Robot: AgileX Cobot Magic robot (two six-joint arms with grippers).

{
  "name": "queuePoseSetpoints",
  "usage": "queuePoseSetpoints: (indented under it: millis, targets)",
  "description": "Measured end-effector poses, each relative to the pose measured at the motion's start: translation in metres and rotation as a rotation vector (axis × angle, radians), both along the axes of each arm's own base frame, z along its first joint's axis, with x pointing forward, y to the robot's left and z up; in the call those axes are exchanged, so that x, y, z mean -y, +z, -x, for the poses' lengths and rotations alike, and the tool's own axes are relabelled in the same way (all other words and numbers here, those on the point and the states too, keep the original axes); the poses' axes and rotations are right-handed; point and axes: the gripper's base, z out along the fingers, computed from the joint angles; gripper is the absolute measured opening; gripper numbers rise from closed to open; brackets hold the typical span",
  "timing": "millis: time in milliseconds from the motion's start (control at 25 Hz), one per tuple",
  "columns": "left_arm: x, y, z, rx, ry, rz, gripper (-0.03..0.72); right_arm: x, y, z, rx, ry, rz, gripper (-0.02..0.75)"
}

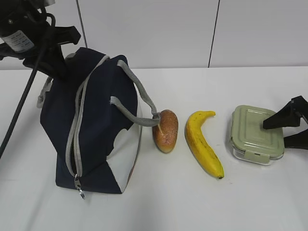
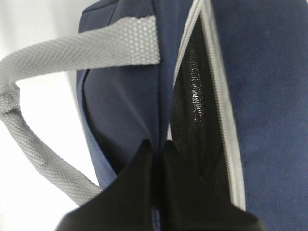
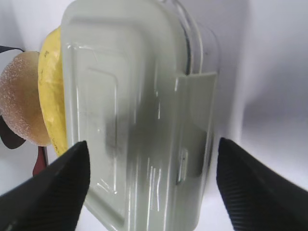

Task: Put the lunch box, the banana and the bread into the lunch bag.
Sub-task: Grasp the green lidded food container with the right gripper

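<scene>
We see the bag (image 1: 91, 125) standing at the table's (image 1: 159, 202) left, zipper (image 2: 219, 96) parted on a dark inside, contents unseen. Our left gripper (image 2: 156, 154), jaws pressed together, sits at that slit. Rightward lie bread (image 1: 165, 130), banana (image 1: 204, 143), then box (image 1: 255, 134), lid shut, near the right edge. Our right gripper (image 3: 151, 178) is spread wide over the box.

Lunch bag (image 1: 91, 125) stands at the left end of the table (image 1: 159, 207), w/ bread (image 1: 165, 130) just right of it, under the bag's handle loop. Banana (image 1: 203, 143) next, approx. mid-table, near the bread, not touching. Lunch box (image 1: 254, 134) furthest right, nr the right edge. All 4 in a row, left to right.
</scene>
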Motion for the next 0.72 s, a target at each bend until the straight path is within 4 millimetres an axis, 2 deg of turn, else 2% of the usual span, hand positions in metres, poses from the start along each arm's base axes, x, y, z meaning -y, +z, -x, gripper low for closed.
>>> queuePoseSetpoints:
  millis: [560, 720]
  targets:
    - [0.000, 0.000, 0.000, 0.004, 0.000, -0.003, 0.002, 0.001, -0.019, -0.010, -0.051, 0.046, -0.077, 0.584]
    - [0.000, 0.000, 0.000, 0.004, 0.000, -0.003, 0.001, 0.001, -0.020, -0.011, -0.056, 0.050, -0.095, 0.511]
